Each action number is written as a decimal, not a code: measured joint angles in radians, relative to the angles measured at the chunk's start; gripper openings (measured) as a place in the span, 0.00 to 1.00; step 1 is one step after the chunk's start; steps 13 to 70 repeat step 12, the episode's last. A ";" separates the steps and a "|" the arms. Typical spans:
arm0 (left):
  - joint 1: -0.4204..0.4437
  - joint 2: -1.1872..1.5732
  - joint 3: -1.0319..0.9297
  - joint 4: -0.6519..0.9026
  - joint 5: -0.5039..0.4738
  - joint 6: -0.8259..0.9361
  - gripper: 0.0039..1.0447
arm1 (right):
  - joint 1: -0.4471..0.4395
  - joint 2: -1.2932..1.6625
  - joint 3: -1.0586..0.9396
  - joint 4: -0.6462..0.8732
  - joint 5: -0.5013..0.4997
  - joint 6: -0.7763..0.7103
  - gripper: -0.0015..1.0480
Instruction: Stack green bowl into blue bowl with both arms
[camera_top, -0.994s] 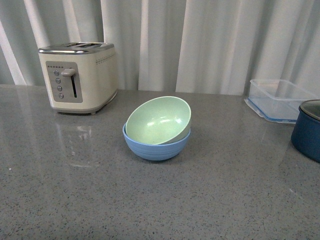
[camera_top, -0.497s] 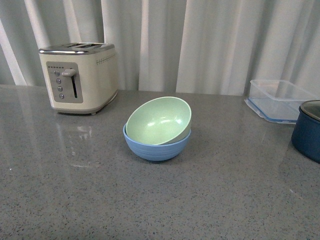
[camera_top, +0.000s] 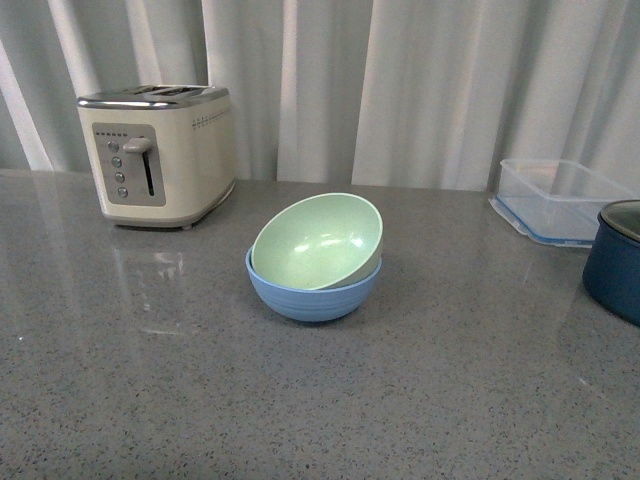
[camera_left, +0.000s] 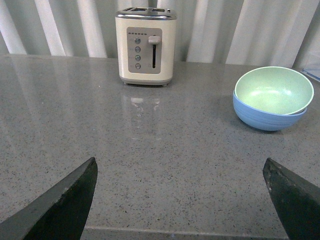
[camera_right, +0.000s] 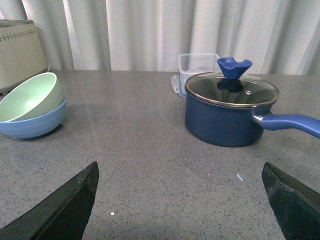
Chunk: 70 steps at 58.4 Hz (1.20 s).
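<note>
The green bowl (camera_top: 318, 241) sits tilted inside the blue bowl (camera_top: 313, 290) on the grey counter (camera_top: 150, 400). The left gripper (camera_left: 182, 200) and right gripper (camera_right: 182, 202) hang spread wide, both empty, well apart from the 2 bowls.

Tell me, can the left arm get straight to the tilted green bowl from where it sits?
Probably yes. The left gripper is open, and only bare countertop lies between it and the green bowl, which rests tilted in the blue bowl.

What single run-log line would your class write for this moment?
stage: stacked | pale green round bowl: tilted inside light blue round bowl | left gripper: open, empty | right gripper: open, empty | both clear of bowls
</note>
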 joint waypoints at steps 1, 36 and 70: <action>0.000 0.000 0.000 0.000 0.000 0.000 0.94 | 0.000 0.000 0.000 0.000 0.000 0.000 0.90; 0.000 0.000 0.000 0.000 0.000 0.000 0.94 | 0.000 0.000 0.000 0.000 0.000 0.000 0.90; 0.000 0.000 0.000 0.000 0.000 0.000 0.94 | 0.000 0.000 0.000 0.000 0.000 0.000 0.90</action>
